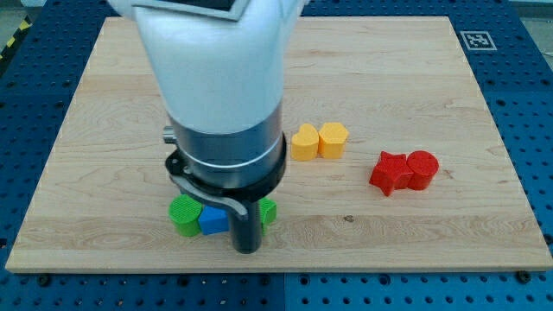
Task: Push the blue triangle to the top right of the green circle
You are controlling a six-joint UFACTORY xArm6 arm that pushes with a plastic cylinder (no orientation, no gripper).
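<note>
My tip (248,249): bare rod, no jaws to open or close, end touching board. Blue triangle (213,220) just left of tip, touching green block (183,215) further left; second green block (268,212) just right, partly hidden. Advice: circle behind triangle, push slowly, avoid dragging greens.

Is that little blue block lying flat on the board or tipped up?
Flat, apparently: the blue block shows a level top face, beside a green block. My tip and the arm hide its right edge.
</note>
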